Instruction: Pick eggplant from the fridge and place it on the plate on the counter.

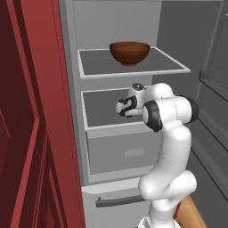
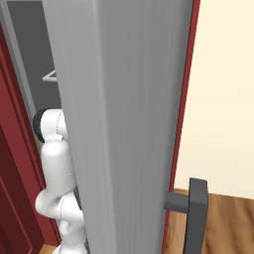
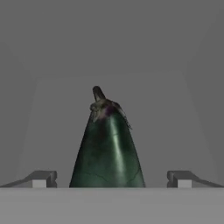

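Observation:
The eggplant [image 3: 107, 148] is very dark and glossy. It lies on a light grey fridge shelf with its stem end pointing away from the hand. My gripper [image 3: 111, 179] is open, with one fingertip [image 3: 41, 178] on each side of the eggplant's wide end and clear of it. In the left base view the hand [image 1: 127, 106] reaches into the open fridge [image 1: 71, 89] over the second shelf [image 1: 100, 113]. The plate and the counter are out of view.
A brown wooden bowl [image 1: 129, 52] sits on the shelf above the hand. Below the second shelf is a grey drawer [image 1: 124, 153]. A red cupboard [image 1: 31, 133] stands left of the fridge. The open fridge door [image 2: 124, 124] with its dark handle [image 2: 196, 213] stands on the right.

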